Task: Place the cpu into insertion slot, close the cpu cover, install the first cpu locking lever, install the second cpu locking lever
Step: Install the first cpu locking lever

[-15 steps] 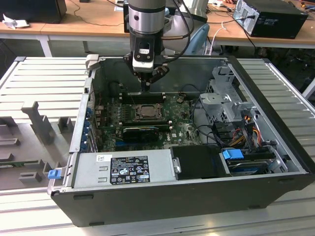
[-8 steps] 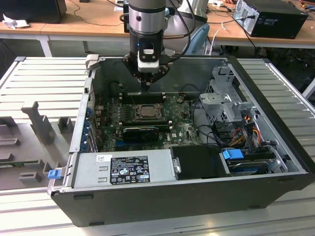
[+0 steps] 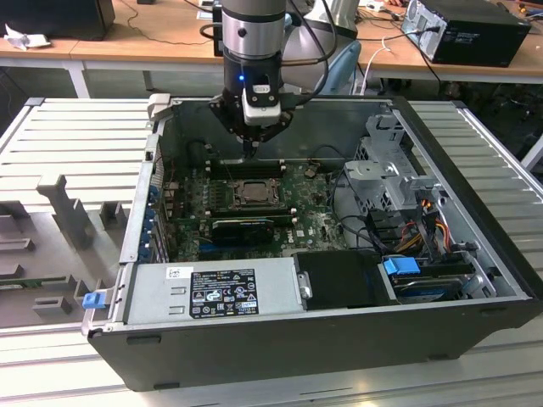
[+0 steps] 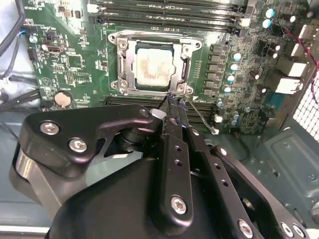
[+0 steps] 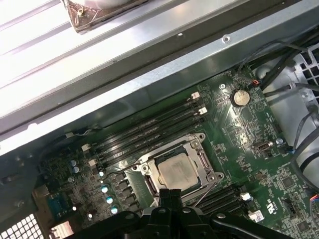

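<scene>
Fingers [image 4: 174, 129] are pressed together with nothing visibly between them, tips at the twelve o'clock edge of the insertion slot [image 3: 227, 193] in the exterior view, just beside a thin wire lever [image 4: 200, 118]. The cpu [image 4: 154, 67] lies seated in that slot under the lowered cpu cover [image 4: 130, 63]. Likely risk: the springy lever slips off such narrow tips and whips back, or the tips scrape the motherboard [image 4: 75, 64].

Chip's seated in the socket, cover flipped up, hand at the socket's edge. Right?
Not quite: the cover is down flat, framing the chip, as the second wrist view shows. The chip is seated in the socket and the hand is at the socket's edge.
</scene>
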`<action>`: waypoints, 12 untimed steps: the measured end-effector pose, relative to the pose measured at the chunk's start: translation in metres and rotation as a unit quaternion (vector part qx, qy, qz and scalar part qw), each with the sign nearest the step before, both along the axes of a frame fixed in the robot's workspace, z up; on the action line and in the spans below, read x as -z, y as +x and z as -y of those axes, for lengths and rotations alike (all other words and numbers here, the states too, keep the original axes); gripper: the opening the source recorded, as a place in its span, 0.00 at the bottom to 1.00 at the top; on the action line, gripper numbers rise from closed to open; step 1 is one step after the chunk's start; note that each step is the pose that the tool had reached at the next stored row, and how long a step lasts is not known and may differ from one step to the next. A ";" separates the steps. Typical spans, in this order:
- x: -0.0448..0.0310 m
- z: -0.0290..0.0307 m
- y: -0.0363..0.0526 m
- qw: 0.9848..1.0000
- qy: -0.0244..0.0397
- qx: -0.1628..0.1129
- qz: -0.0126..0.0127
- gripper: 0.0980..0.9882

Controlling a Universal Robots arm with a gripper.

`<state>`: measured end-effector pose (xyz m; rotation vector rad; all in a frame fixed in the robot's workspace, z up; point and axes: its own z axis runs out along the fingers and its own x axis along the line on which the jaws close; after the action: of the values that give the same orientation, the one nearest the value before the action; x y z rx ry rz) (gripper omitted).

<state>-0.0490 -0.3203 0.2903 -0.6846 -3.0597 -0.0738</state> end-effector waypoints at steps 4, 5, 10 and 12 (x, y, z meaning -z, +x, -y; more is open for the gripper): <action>0.0000 0.0000 0.0000 1.000 0.000 -0.029 0.000 0.01; 0.0000 0.0000 0.0000 0.999 0.000 -0.033 0.000 0.01; 0.0001 0.0001 0.0000 0.994 0.000 -0.112 0.000 0.01; 0.0001 0.0001 0.0000 0.992 0.000 -0.126 0.000 0.01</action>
<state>-0.0491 -0.3204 0.2902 -0.2941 -3.1158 -0.0721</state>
